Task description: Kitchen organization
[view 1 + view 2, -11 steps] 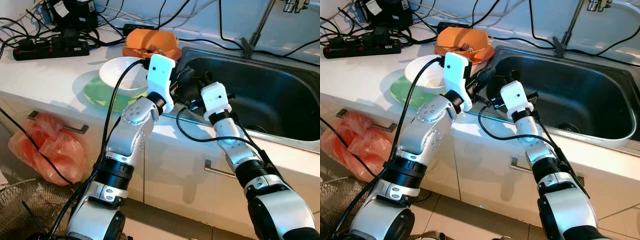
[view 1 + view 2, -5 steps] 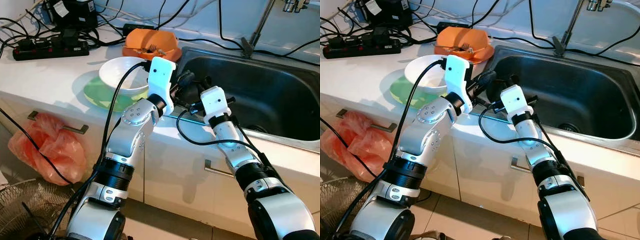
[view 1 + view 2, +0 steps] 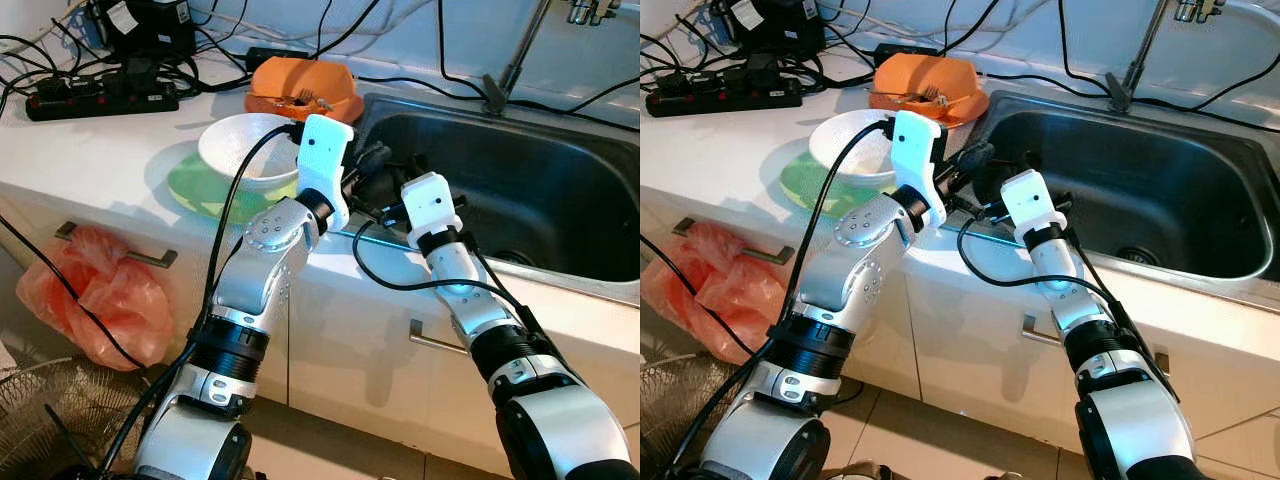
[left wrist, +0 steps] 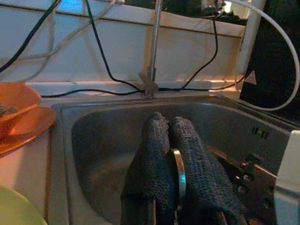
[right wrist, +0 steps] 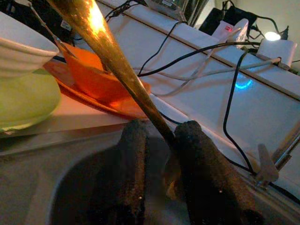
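At frame centre, over the left rim of the steel sink (image 3: 560, 200), we see both grippers meeting. The right gripper (image 5: 161, 145) is open around a long golden utensil handle (image 5: 112, 56), which runs up between its fingers (image 5: 201, 164) toward the upper left of its wrist view. The left gripper (image 4: 169, 154) is pinched narrow around a thin metal piece (image 4: 180, 171); what it is we cannot tell. To the left on the white counter (image 3: 90, 150) sits a white bowl (image 3: 245, 150) on a green plate (image 3: 195, 190). Above them, an orange dish (image 3: 300, 85) holds cutlery. A power strip (image 3: 100, 100) lies upper left, and a red plastic bag (image 3: 95, 295) hangs lower left
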Tool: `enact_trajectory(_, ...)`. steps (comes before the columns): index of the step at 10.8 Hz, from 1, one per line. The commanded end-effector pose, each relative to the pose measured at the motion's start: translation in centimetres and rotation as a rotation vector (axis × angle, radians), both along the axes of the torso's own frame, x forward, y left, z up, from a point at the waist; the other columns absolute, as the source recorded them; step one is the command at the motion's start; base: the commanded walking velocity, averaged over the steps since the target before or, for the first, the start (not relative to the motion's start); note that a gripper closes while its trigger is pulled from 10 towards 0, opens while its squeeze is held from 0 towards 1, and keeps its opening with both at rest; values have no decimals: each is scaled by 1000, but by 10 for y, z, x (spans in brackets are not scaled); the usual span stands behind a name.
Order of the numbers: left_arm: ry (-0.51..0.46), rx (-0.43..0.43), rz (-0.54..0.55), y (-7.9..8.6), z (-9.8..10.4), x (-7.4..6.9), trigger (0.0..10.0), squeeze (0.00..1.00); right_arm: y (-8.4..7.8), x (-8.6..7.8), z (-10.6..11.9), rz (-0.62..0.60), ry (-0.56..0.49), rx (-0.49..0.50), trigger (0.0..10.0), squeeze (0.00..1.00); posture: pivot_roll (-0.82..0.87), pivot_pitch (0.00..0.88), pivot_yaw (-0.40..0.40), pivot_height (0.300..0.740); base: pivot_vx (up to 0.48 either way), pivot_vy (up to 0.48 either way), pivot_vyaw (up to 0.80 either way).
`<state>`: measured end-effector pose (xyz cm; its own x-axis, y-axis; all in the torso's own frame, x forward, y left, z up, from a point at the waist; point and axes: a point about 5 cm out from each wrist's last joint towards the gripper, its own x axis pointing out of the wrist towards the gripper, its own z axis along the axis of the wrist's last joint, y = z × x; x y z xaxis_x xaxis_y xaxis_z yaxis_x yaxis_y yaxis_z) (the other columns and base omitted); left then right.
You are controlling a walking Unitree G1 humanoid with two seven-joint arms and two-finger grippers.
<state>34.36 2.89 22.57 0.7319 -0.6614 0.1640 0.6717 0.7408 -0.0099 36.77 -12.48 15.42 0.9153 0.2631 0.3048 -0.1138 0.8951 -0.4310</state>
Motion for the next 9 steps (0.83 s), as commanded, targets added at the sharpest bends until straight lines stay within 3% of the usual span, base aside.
enact_trajectory(1,-10,6,-61,-10,2,-6,10000,0,2,1,2,9,2,8,10000,1000,70,46,-26,740,0,0,0)
enact_trajectory(2,-10,6,-62,-10,2,-6,10000,0,2,1,2,12,1,9,10000,1000,71,46,-27,740,0,0,0)
enact_trajectory(3,-9,7,-63,-10,2,-6,10000,0,3,1,2,9,1,-5,10000,584,70,46,-26,740,0,0,0)
enact_trajectory(4,-7,7,-68,-10,1,-7,10000,0,4,1,2,12,2,-13,10000,0,70,45,-25,740,0,0,0)
enact_trajectory(9,-2,24,-119,-15,-1,-11,10000,0,5,1,1,13,3,-16,10000,0,70,40,-23,740,0,0,0)
